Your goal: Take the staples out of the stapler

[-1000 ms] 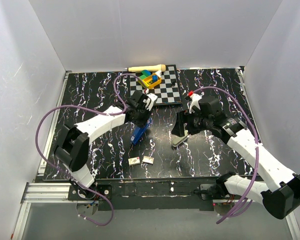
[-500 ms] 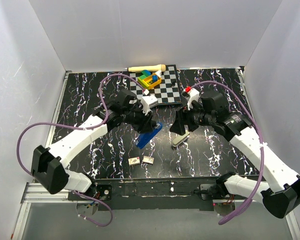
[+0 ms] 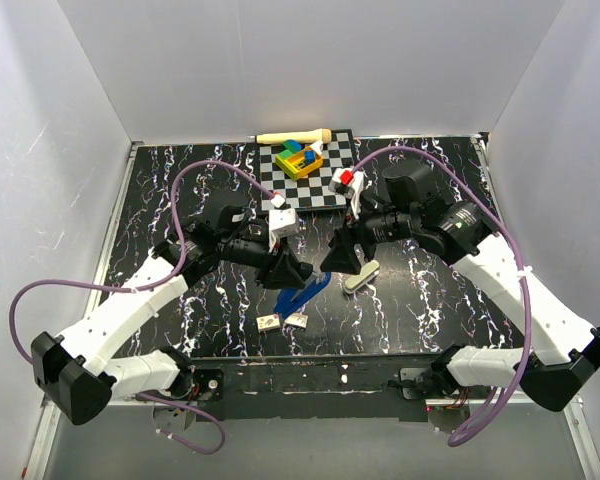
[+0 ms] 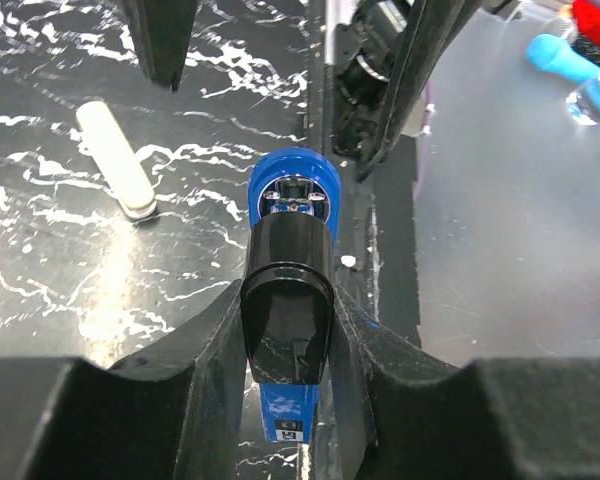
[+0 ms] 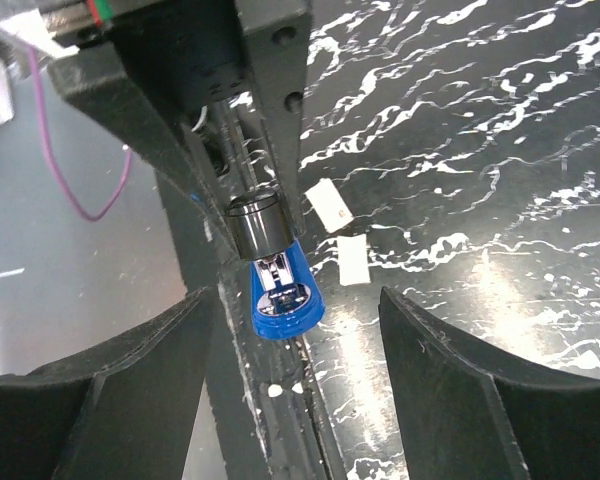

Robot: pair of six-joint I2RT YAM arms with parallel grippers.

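Note:
The blue stapler (image 3: 308, 293) is held off the table by my left gripper (image 3: 286, 270), which is shut on its sides. In the left wrist view the stapler (image 4: 293, 195) points away from the camera, its black part (image 4: 287, 310) between my fingers, with the gripper (image 4: 288, 345) closed round it. My right gripper (image 3: 338, 258) is open and empty, just right of the stapler. In the right wrist view the stapler's blue nose (image 5: 283, 298) faces the camera, ahead of the open right gripper (image 5: 300, 390). No staples are visible.
A beige bar (image 3: 361, 277) lies on the black marbled table right of the stapler. Two small white tags (image 3: 283, 321) lie near the front edge. A checkerboard (image 3: 330, 185) with coloured blocks (image 3: 298, 160) and a wooden stick (image 3: 292, 136) sits at the back.
My left gripper has carried the stapler forward and to the right, lifting it. My right gripper has swung left toward the stapler.

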